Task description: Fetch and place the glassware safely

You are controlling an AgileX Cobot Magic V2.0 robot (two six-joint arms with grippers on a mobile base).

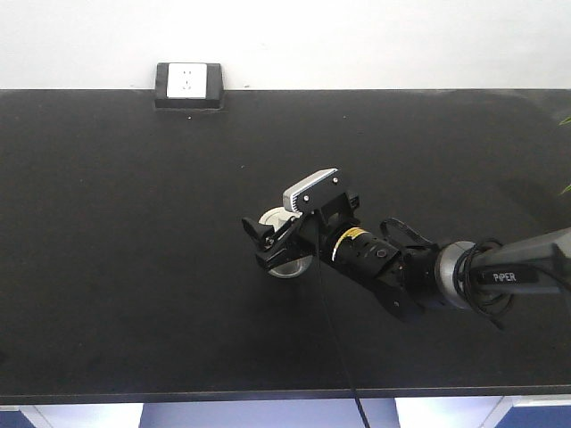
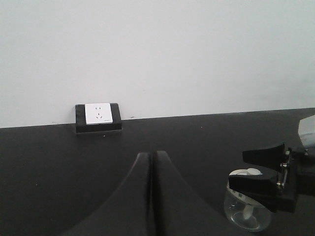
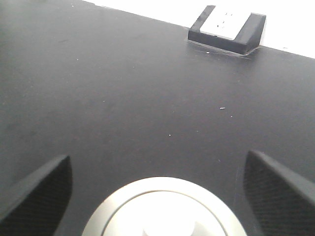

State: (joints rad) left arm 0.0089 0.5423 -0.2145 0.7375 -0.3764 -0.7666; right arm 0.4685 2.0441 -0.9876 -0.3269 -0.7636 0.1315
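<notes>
The right claw stood wide open astride the jar, mid-desk, fingers clear of the glass (lined up, I'd guess, to grip gently).

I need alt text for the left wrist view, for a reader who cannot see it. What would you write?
A small glass jar with a white lid sits on a black table at lower right, with the right hand open around its top. The left hand is shut in the foreground, and a white wall socket stands at the table's far edge.
</notes>
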